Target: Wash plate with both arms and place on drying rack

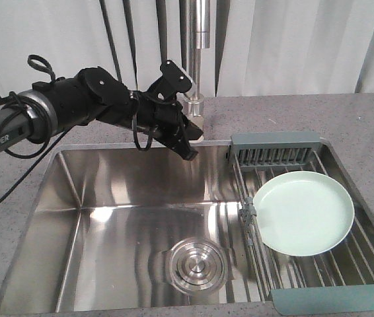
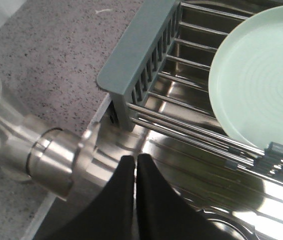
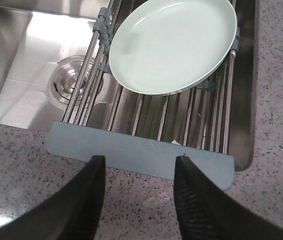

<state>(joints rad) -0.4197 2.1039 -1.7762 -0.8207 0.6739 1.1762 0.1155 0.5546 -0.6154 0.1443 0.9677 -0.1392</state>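
Front view: plate (image 1: 304, 212) lying on drying rack (image 1: 299, 264), right of frame; left gripper (image 1: 188, 148) upper centre, beside faucet (image 1: 196, 105).
Left wrist view: jaws pressed together, holding nothing; plate upper right.
Right wrist view: right gripper (image 3: 139, 167) jaws wide apart, holding nothing, above rack's near end piece; plate top centre.

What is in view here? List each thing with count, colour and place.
plate: one, pale mint green, lying on the rack bars
rack: one, steel wire with grey-blue end pieces, across the right side of the sink
sink: one, steel, set into the counter
drain: one, steel, in the sink floor
tap: one, steel, behind the sink
counter: one, speckled grey, around the sink
curtain: white, at the back
left hand: one, black, shut, beside the tap
right hand: one, black, open, over the rack's near end piece
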